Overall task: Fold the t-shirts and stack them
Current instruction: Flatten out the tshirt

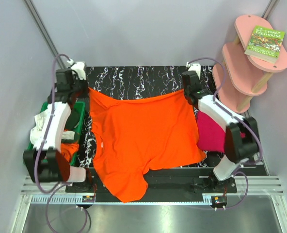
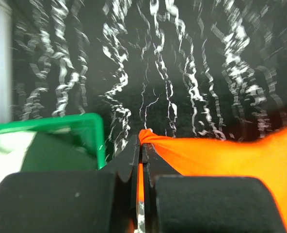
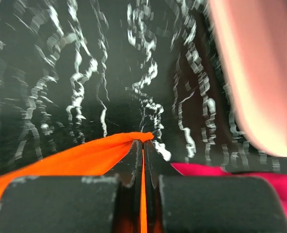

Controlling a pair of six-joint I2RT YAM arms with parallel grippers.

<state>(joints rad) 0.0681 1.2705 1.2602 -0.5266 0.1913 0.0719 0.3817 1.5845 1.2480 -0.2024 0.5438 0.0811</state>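
Centrally, orange t-shirt is held up spread over marble-pattern table, one part overhanging near edge at 6 o'clock. Green bin at 9 o'clock holds more t-shirts: white, dark green, orange. Magenta t-shirt sits at 3 o'clock. Left gripper at 11 and right gripper at 1 each pinch a far corner, apparently stretching cloth flat for folding.

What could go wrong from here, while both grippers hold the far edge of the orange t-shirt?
1. The left gripper and the right gripper each pinch only a small bit of the orange t-shirt; it may slip out under pull.
2. The left gripper is close to the green bin; cloth could catch on its rim.
3. The shirt's near end hangs over the black front rail and might snag.
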